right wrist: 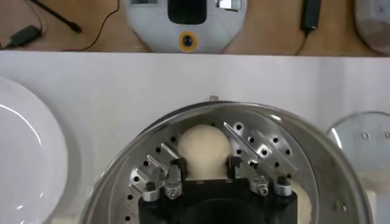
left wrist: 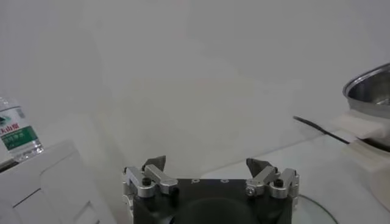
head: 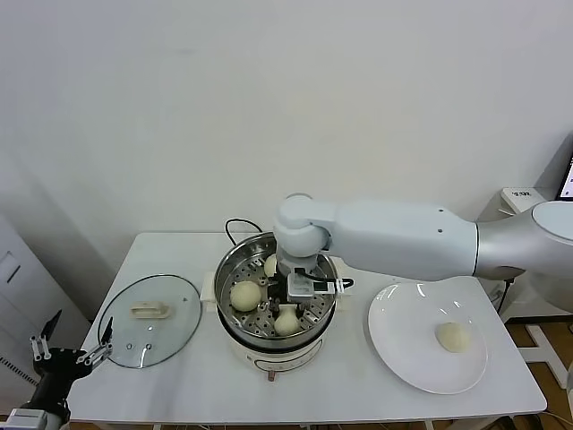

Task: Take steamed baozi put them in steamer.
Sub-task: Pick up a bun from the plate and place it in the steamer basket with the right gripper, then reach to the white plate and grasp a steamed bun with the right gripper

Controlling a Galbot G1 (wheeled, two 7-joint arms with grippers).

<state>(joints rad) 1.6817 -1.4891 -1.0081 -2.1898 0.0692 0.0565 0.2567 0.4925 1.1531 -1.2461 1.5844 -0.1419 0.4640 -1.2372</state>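
Counting what you have so far, three steamed baozi sit in the steamer point(head: 235, 269): one at the left point(head: 244, 295), one at the far side point(head: 270, 264), and a near one point(head: 286, 321) between the fingers of the right gripper point(head: 288, 310). Whether those fingers grip or have let go, you cannot tell. One last bun point(head: 453, 336) waits on the white plate point(head: 394, 349) at the right. Your left gripper point(head: 73, 351) idles spread wide near the glass lid point(head: 149, 322).

1. I'm looking at a lab-style test room, not a home kitchen: bare white wall point(head: 269, 107), one white tabletop point(head: 197, 376).
2. Cables point(right wrist: 49, 27) and a device point(right wrist: 186, 21) lie on the wooden floor point(right wrist: 268, 42).
3. A water bottle point(left wrist: 15, 131) stands nearby.
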